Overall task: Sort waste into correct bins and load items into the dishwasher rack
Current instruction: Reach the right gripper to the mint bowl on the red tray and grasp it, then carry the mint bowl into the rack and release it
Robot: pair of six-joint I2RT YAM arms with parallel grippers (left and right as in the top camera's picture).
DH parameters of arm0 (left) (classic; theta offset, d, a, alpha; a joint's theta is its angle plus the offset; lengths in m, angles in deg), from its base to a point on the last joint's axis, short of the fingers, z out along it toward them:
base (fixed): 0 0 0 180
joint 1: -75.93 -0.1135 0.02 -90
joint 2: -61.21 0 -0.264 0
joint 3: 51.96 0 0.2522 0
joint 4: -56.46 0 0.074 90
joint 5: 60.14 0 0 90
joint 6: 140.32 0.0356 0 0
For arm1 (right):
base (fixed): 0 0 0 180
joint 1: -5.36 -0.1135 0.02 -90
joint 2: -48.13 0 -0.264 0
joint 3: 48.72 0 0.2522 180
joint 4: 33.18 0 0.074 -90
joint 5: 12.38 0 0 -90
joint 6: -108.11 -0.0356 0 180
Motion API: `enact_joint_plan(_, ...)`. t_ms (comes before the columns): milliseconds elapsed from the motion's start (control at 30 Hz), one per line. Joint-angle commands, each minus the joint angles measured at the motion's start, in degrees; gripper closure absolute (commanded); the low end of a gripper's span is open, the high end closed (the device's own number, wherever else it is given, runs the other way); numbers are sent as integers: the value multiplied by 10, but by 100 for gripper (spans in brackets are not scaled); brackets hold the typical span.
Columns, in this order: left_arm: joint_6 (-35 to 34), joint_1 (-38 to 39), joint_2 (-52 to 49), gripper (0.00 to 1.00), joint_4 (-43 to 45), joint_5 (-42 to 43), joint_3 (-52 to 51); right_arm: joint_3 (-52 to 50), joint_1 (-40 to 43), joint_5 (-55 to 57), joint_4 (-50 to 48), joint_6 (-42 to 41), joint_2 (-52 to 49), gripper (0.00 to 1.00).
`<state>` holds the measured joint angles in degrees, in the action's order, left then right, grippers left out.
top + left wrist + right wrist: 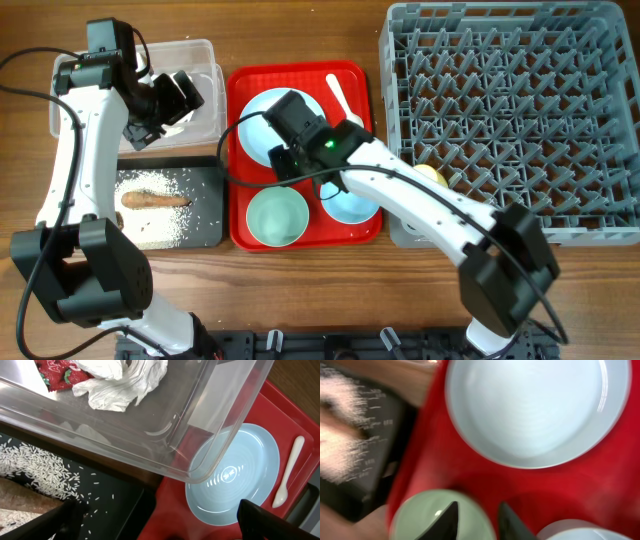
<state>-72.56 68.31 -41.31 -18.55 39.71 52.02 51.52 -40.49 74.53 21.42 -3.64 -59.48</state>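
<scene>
Wooden desk (300, 295): red wrapper (55, 372) in clear tub (150, 425), print cut off, unreadable. Left end effector (160, 510) apart; right end effector (478, 506) blurred, can't tell.

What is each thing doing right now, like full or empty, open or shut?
clear tub, holds tissue and wrapper
black tray, holds rice and carrot-like stick
plate, empty
mint bowl, empty, upright
spoon, lying flat
dishwasher rack, mostly empty
left pincer, open, empty
right pincer, short of mint bowl's rim, grip unclear
</scene>
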Motion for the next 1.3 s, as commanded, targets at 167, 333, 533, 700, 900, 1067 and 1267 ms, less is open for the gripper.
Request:
enact_joint_plan(167, -7, -2, 4, 0, 1, -5, -3, -50, -65, -75, -6, 8, 16, 96)
enact_joint_plan(333, -7, -2, 4, 0, 1, -5, -3, -115, -107, -73, -102, 48, 11, 91)
enact_joint_plan(533, -7, -2, 4, 0, 1, -5, -3, -179, -137, -60, -205, 89, 10, 62)
enact_joint_plan(700, -7, -2, 4, 0, 1, -5, -3, -198, -138, -60, -226, 104, -17, 63)
enact_joint_plan(900, -7, -2, 4, 0, 1, -5, -3, -197, -137, -58, -228, 104, -27, 96)
enact_joint_plan(1067, -7, -2, 4, 0, 1, -5, -3, -180, -134, -58, -233, 97, 37, 96)
enact_joint_plan(1267, -7, -2, 4, 0, 1, -5, -3, -179, 5, -135, -180, 113, 275, 96)
